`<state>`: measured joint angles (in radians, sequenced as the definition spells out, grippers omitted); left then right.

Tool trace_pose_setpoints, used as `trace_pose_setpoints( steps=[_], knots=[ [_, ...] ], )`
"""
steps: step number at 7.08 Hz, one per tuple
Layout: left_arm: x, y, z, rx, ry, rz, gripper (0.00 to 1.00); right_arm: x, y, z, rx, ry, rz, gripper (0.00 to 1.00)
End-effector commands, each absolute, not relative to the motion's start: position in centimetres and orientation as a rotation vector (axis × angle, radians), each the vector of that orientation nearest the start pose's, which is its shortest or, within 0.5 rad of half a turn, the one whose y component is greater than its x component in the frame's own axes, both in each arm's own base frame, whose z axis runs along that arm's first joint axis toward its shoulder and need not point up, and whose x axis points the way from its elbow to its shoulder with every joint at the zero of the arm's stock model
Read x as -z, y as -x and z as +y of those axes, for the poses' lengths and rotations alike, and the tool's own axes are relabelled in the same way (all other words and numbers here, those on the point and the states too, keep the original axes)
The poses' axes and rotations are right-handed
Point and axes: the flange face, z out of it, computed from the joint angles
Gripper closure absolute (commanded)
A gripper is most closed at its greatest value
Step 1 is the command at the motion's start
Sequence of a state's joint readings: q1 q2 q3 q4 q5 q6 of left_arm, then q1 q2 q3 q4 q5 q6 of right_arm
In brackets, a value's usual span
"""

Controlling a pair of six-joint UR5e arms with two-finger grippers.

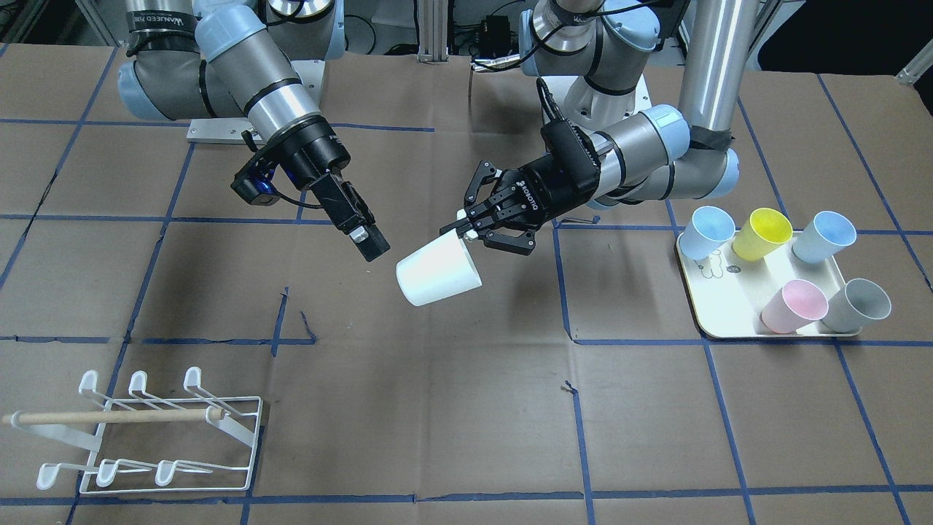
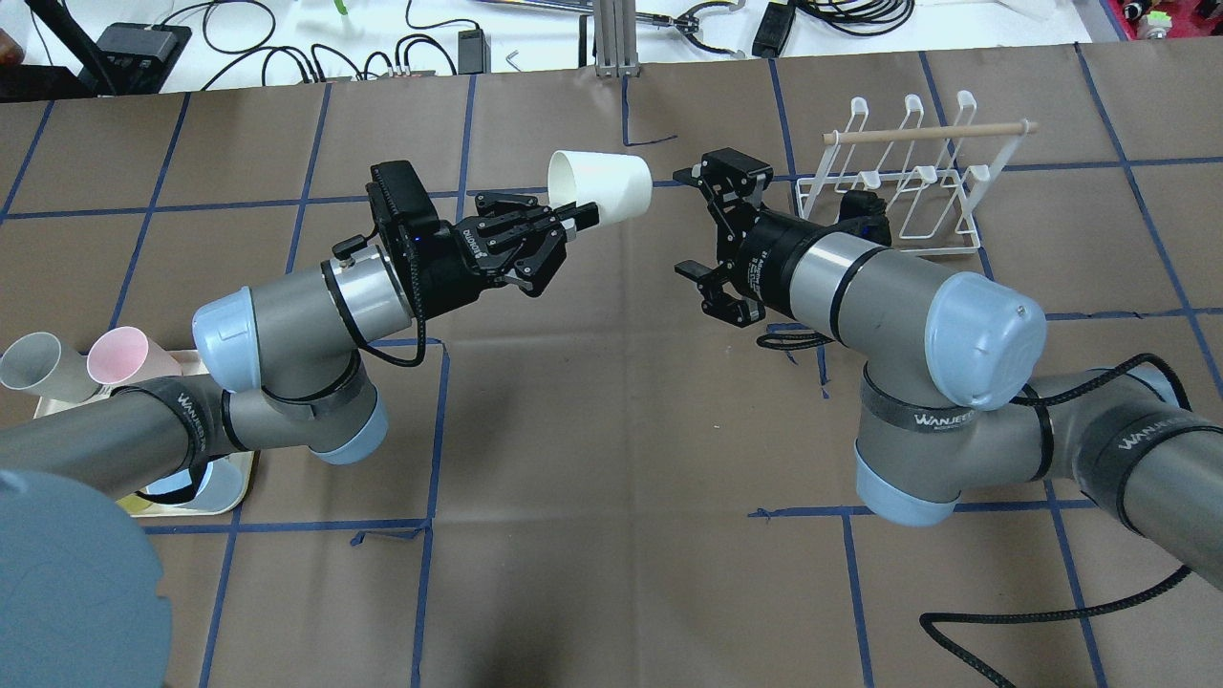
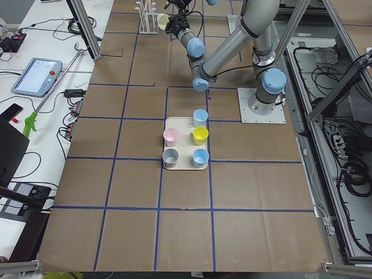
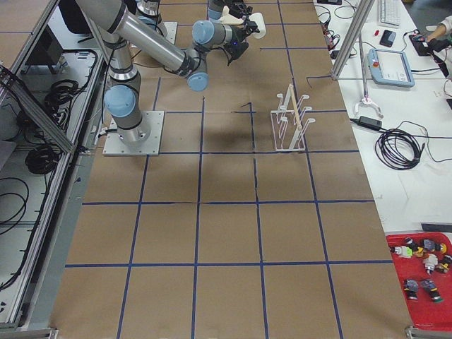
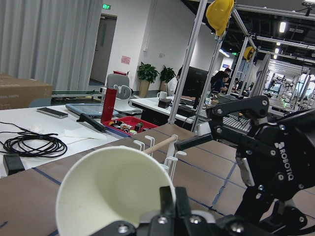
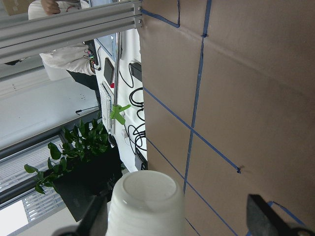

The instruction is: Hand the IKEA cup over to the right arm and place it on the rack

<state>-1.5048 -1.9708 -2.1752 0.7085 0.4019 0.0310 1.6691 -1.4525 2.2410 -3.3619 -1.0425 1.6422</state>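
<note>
The white cup hangs in the air over the middle of the desk, lying on its side. Its open mouth faces the left gripper and its closed base points toward the right gripper. The left jaws are clenched on the cup's rim; the left wrist view shows one finger reaching inside the mouth, against the wall.

The right gripper sits just beside the cup's base. Its jaws are spread wide, and in the right wrist view the base appears low in the middle between the two fingers. From overhead a narrow gap shows between the base and the nearest right finger, so they seem apart.

The rack stands on the desk on the right arm's side, well away from the cup, with a wooden dowel lying across it.

On the left arm's side a cream tray carries five more cups: two pale blue, a yellow one, a pink one and a grey one.

The desk is covered in brown sheeting with a grid of blue tape.
</note>
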Motion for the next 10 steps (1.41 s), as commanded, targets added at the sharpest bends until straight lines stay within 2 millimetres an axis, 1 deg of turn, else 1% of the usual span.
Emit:
trace_pose_setpoints(
  steps=[1, 3, 5, 6, 9, 10],
  knots=[
    [-30.8, 19.5, -45.6, -1.301, 0.795, -1.695, 0.96, -35.2, -24.1, -43.7, 0.267, -1.208, 1.659, 0.02],
    [-30.9, 19.5, -45.6, -1.302, 0.796, -1.694, 0.96, -34.6, -25.2, -44.8, 0.246, -1.201, 1.670, 0.04],
    [-30.8, 19.5, -45.6, -1.301, 0.795, -1.695, 0.96, -34.8, -26.0, -46.6, 0.253, -1.187, 1.670, 0.04],
    [-31.0, 19.5, -45.6, -1.305, 0.798, -1.693, 0.96, -34.8, -26.7, -47.2, 0.264, -1.183, 1.674, 0.04],
    [-31.1, 19.5, -45.6, -1.305, 0.797, -1.692, 0.96, -34.7, -27.2, -48.7, 0.259, -1.189, 1.662, 0.04],
    [-31.1, 19.5, -45.6, -1.305, 0.797, -1.692, 0.96, -34.7, -27.2, -48.7, 0.258, -1.191, 1.663, 0.06]
  ],
)
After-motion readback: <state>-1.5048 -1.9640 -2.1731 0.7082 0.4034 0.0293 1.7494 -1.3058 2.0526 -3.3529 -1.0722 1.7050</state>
